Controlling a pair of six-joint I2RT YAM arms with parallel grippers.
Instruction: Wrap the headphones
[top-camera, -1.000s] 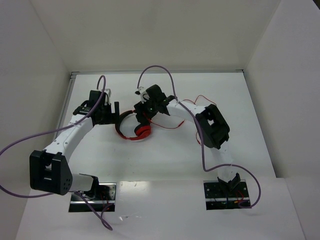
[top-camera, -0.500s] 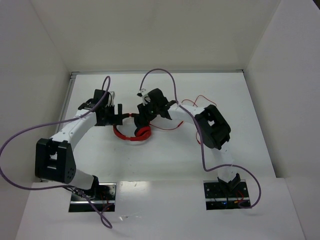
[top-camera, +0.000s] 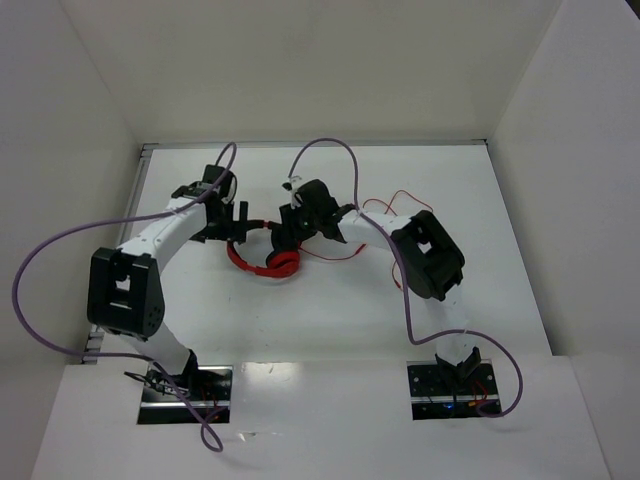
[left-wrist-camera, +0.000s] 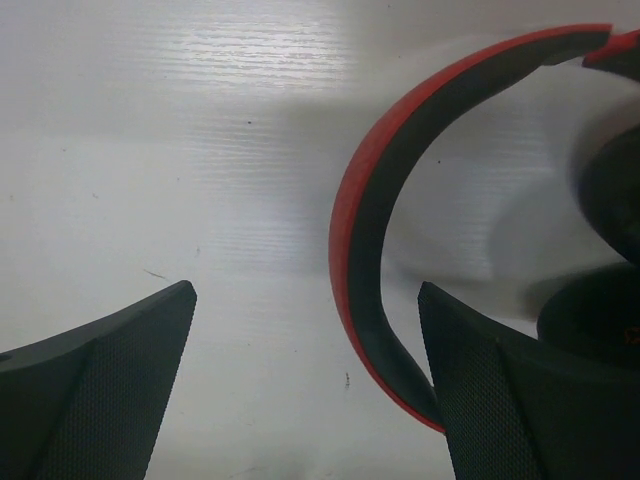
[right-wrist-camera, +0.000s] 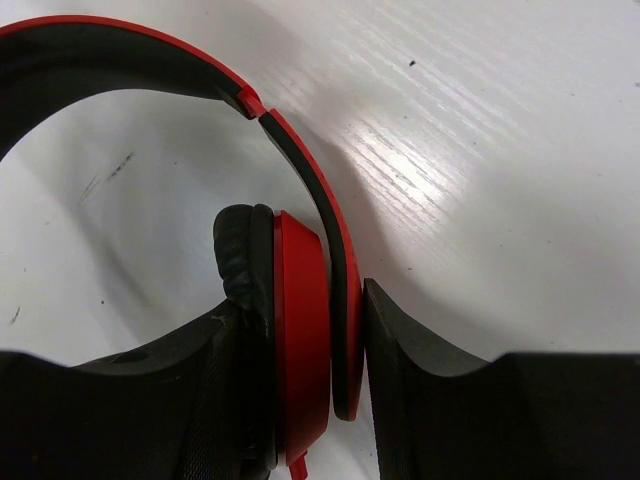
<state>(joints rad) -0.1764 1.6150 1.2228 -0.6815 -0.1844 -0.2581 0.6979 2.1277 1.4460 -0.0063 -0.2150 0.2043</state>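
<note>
Top external view: headphones (top-camera: 262, 262) lie on the white table (top-camera: 330, 310) btwn the two arms, toward the far side. R gripper (top-camera: 288, 234) pinches them at one end. Right wrist view shows its fingers (right-wrist-camera: 450, 400) pressed onto the red-black ear cup (right-wrist-camera: 298, 320) & the headband (right-wrist-camera: 325, 220) arm beside it. L gripper (top-camera: 240, 222) sits at the headband's opposite curve w/ jaws spread wide. In left wrist view the band runs btwn the fingers, hard by the one on that view's right, well apart from the other. Thin red cable (top-camera: 396, 193) trails over the table near the R arm.
</note>
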